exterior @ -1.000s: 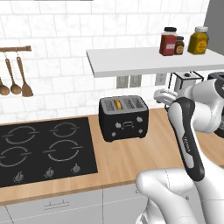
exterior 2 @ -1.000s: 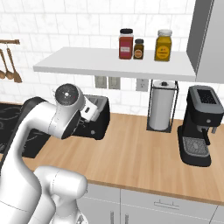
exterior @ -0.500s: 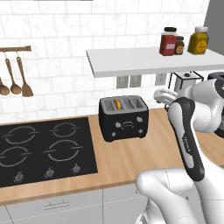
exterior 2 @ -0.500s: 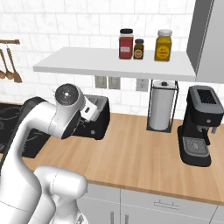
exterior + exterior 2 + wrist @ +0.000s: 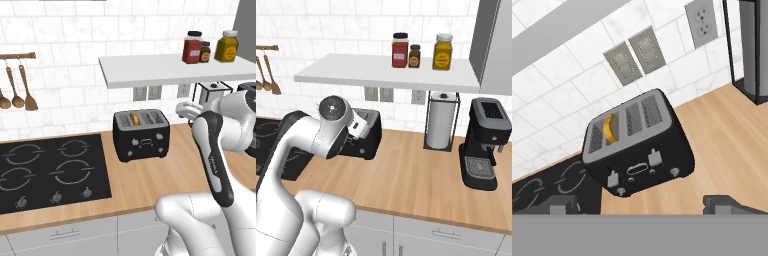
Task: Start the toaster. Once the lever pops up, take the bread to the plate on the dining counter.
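The glossy black toaster (image 5: 141, 135) stands on the wood worktop, right of the hob. In the right base view my arm hides part of the toaster (image 5: 370, 138). The bread (image 5: 134, 118) sits upright in its second slot from the left, only the golden-orange crust showing. In the hand view the toaster (image 5: 637, 145) lies ahead and below, the bread (image 5: 608, 128) in its slot and two small grey levers on its front. My gripper (image 5: 643, 206) hangs open above the worktop, to the toaster's right and clear of it, nothing between its fingers. The plate and the dining counter are out of view.
A black hob (image 5: 45, 170) lies left of the toaster. A paper towel holder (image 5: 440, 125) and a black coffee machine (image 5: 483, 142) stand to the right. A white shelf (image 5: 356, 72) with jars overhangs the worktop. Utensils (image 5: 17, 90) hang on the wall.
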Robot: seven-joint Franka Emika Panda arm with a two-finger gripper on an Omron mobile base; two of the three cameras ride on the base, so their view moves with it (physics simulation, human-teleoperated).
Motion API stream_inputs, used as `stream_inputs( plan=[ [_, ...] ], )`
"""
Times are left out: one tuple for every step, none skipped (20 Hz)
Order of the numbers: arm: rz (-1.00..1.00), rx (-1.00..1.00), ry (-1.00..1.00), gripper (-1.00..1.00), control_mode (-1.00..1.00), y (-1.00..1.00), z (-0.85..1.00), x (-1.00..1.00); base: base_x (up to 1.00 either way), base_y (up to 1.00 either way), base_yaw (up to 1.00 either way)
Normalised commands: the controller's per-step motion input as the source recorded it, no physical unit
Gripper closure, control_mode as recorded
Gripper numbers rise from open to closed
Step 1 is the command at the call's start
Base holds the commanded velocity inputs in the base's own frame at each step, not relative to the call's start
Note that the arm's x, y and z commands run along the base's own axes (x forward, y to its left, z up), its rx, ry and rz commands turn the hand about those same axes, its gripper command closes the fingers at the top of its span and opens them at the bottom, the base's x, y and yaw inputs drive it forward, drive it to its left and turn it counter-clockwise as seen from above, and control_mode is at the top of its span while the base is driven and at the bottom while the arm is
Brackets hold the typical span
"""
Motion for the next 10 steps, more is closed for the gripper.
stream_inputs(
  plan=[
    [0.00, 0.00, 0.00, -1.00, -1.00, 0.00, 0.00, 0.00, 0.00, 0.00, 0.00],
    [0.00, 0.00, 0.00, -1.00, -1.00, 0.00, 0.00, 0.00, 0.00, 0.00, 0.00],
    [0.00, 0.00, 0.00, -1.00, -1.00, 0.00, 0.00, 0.00, 0.00, 0.00, 0.00],
    [0.00, 0.00, 0.00, -1.00, -1.00, 0.00, 0.00, 0.00, 0.00, 0.00, 0.00],
    [0.00, 0.00, 0.00, -1.00, -1.00, 0.00, 0.00, 0.00, 0.00, 0.00, 0.00],
    [0.00, 0.00, 0.00, -1.00, -1.00, 0.00, 0.00, 0.00, 0.00, 0.00, 0.00],
    [0.00, 0.00, 0.00, -1.00, -1.00, 0.00, 0.00, 0.00, 0.00, 0.00, 0.00],
    [0.00, 0.00, 0.00, -1.00, -1.00, 0.00, 0.00, 0.00, 0.00, 0.00, 0.00],
    [0.00, 0.00, 0.00, -1.00, -1.00, 0.00, 0.00, 0.00, 0.00, 0.00, 0.00],
    [0.00, 0.00, 0.00, -1.00, -1.00, 0.00, 0.00, 0.00, 0.00, 0.00, 0.00]
  ],
)
